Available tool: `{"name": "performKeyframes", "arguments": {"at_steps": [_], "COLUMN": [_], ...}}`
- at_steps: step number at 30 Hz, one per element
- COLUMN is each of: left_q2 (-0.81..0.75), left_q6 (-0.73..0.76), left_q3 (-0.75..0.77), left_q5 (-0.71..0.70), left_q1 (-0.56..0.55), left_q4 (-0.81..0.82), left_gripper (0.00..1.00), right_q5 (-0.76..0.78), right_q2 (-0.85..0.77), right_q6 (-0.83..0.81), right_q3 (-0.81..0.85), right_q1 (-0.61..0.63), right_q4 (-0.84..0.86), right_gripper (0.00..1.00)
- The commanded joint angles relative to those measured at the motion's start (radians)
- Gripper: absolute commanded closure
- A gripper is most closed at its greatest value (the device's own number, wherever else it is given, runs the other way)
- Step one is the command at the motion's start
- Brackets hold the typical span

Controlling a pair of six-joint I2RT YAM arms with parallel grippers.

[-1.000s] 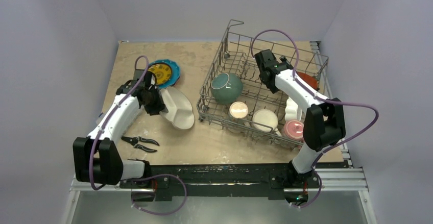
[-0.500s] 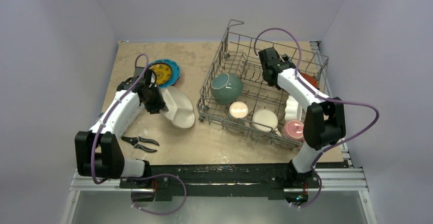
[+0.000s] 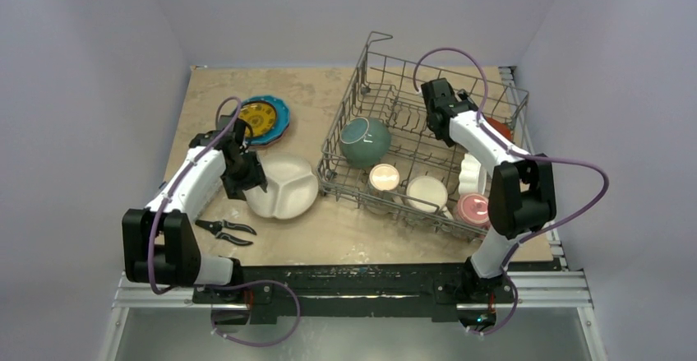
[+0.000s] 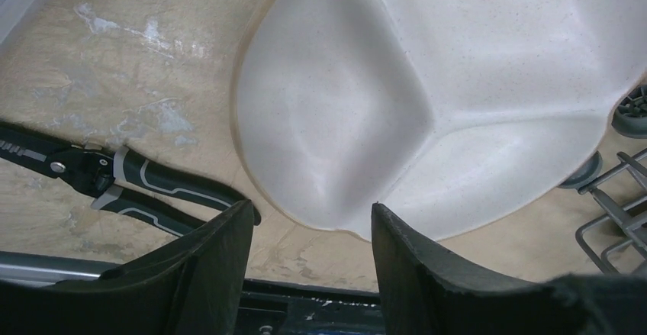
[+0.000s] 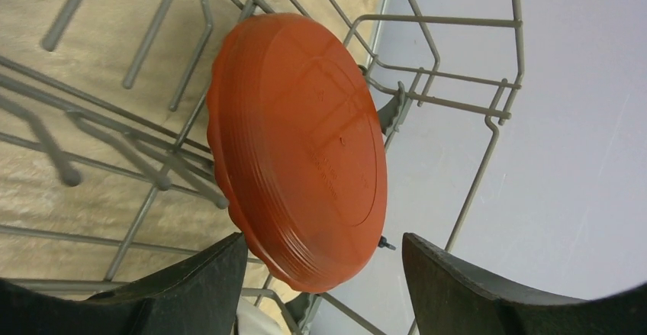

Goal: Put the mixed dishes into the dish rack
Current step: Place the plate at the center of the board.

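Drops white divided plate [image 3: 282,186] flat toward 6 o'clock, with left gripper [image 4: 310,211] wide to regrip and right gripper [image 5: 324,242] wide too.

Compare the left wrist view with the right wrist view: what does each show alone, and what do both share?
Left wrist only: a white divided plate lying flat on the table, with black-handled pliers beside it. Right wrist only: an orange plate standing on edge among the wires of the rack. Both: an open gripper at the bottom edge, the left gripper and the right gripper, plus tan table and part of the rack.
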Motion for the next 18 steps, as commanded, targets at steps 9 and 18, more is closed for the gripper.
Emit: {"name": "performKeyframes", "arguments": {"at_steps": [9, 18], "left_q2": [-0.131, -0.203], "left_q6": [0.014, 0.032], "left_q3": [0.022, 0.002], "left_q5": [0.013, 0.024], "left_q1": [-0.001, -0.001], "left_q4": [-0.034, -0.059], "left_gripper": [0.39, 0.39], "right_q5": [0.047, 0.018], "right_q2": [0.013, 0.034], "right_q6": [-0.012, -0.001], "right_q3": [0.065, 0.085], "right_q1": [-0.052, -0.094], "right_q4": [0.043, 0.042], "right_gripper": [0.48, 0.81]}}
